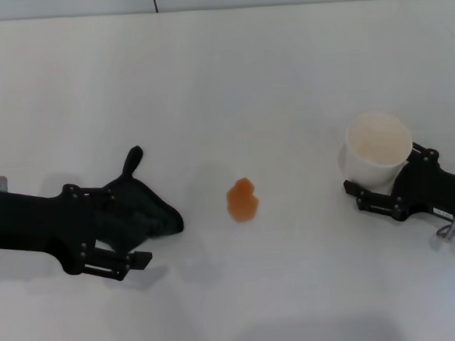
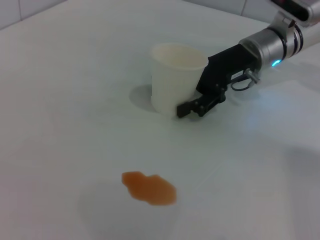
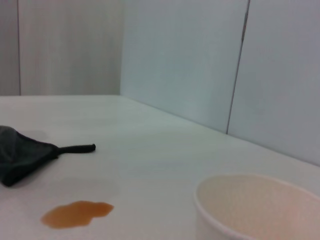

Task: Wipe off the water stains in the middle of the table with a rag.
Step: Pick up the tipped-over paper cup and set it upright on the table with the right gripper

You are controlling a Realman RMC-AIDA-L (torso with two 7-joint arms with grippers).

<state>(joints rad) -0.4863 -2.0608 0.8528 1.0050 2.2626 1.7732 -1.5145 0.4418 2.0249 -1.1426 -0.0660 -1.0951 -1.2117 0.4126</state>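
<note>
The water stains (image 1: pixel 243 200) are a small orange-brown blot in the middle of the white table (image 1: pixel 221 77). They also show in the left wrist view (image 2: pixel 150 188) and the right wrist view (image 3: pixel 75 213). The dark rag (image 1: pixel 148 211) lies left of the blot, its pointed tail toward the table's far side. It also shows in the right wrist view (image 3: pixel 20 155). My left gripper (image 1: pixel 142 227) is raised over the rag, its fingers spread on either side of it. My right gripper (image 1: pixel 388 176) is open beside a white cup (image 1: pixel 378 148) at the right.
The white cup (image 2: pixel 175 82) stands upright on the table right of the blot, with a right gripper finger (image 2: pixel 191 108) against its base. It also shows in the right wrist view (image 3: pixel 255 205). A tiled wall runs along the table's far edge.
</note>
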